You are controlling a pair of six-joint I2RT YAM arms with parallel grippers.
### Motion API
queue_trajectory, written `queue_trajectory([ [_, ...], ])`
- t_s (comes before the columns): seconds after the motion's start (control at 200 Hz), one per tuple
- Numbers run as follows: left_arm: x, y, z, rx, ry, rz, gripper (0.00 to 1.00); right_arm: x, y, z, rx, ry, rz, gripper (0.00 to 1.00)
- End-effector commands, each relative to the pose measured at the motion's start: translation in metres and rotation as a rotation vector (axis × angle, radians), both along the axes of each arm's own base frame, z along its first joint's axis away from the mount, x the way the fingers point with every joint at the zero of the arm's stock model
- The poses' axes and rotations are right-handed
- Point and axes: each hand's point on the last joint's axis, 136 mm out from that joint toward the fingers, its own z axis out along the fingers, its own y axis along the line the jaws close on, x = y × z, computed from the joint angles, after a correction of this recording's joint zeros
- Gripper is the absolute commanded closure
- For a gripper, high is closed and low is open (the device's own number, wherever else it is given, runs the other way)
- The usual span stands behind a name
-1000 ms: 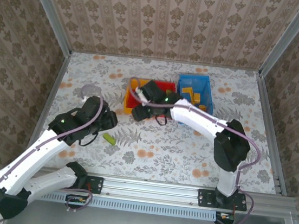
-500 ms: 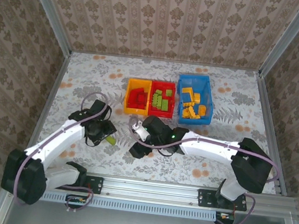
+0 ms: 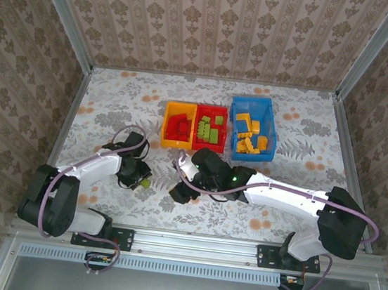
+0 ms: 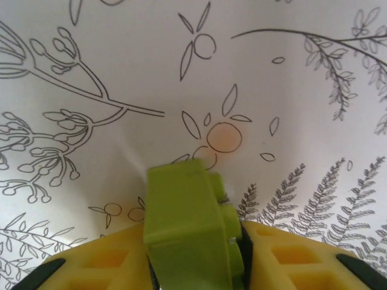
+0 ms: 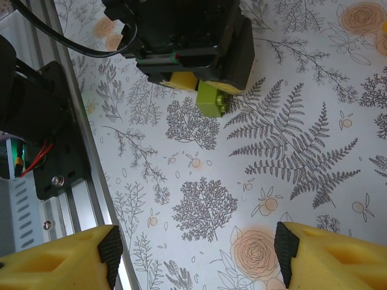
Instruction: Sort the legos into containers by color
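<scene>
A lime green lego brick sits clamped between the yellow fingers of my left gripper, low over the flowered table; the same brick pokes out of that gripper at the left of the table. My right gripper is open, nothing between its fingers, hovering over bare cloth a short way right of the left one. At the back stand the yellow-orange bin with red bricks, the red bin with green bricks, and the blue bin with yellow-orange bricks.
The aluminium rail runs along the near edge, also at the left of the right wrist view. Patterned walls close the table at the back and sides. The left arm's black wrist housing lies close ahead of my right fingers.
The left gripper dropped onto the green brick and shut on it. The right arm swung back from the bins to the table's near middle, beside the left gripper.
</scene>
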Motion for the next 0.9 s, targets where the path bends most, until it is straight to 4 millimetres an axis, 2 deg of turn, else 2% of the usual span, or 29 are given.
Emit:
queue_trajectory([
  [0.0, 0.003, -0.001, 0.002, -0.008, -0.019, 0.015, 0.71, 0.001, 0.002, 0.017, 0.038, -0.020, 0.006, 0.29],
  [0.085, 0.014, -0.009, 0.017, -0.012, -0.074, -0.017, 0.80, 0.008, -0.003, 0.022, 0.025, -0.044, -0.032, 0.29],
  [0.14, 0.027, -0.018, 0.034, 0.002, -0.123, -0.073, 0.84, 0.021, -0.013, 0.030, 0.029, -0.065, -0.100, 0.29],
  [0.175, 0.031, -0.031, 0.044, 0.019, -0.147, -0.147, 0.86, 0.032, -0.022, 0.031, 0.029, -0.067, -0.160, 0.29],
  [0.205, 0.037, -0.042, 0.054, 0.033, -0.166, -0.209, 0.87, 0.042, -0.034, 0.044, 0.056, -0.084, -0.226, 0.29],
  [0.33, 0.068, -0.093, 0.103, 0.090, -0.281, -0.429, 0.89, 0.082, -0.088, 0.067, 0.158, -0.068, -0.473, 0.28],
  [0.465, 0.098, -0.157, 0.136, 0.064, -0.399, -0.610, 0.89, 0.103, -0.138, 0.095, 0.238, -0.139, -0.626, 0.19],
  [0.54, 0.113, -0.190, 0.140, 0.045, -0.429, -0.701, 0.89, 0.110, -0.158, 0.104, 0.252, -0.149, -0.680, 0.18],
  [0.63, 0.131, -0.221, 0.140, 0.030, -0.456, -0.770, 0.90, 0.113, -0.174, 0.110, 0.257, -0.159, -0.725, 0.18],
  [0.75, 0.154, -0.249, 0.132, 0.017, -0.465, -0.820, 0.89, 0.110, -0.183, 0.113, 0.262, -0.158, -0.748, 0.18],
  [0.895, 0.176, -0.270, 0.113, 0.023, -0.444, -0.860, 0.89, 0.103, -0.189, 0.112, 0.265, -0.149, -0.756, 0.18],
])
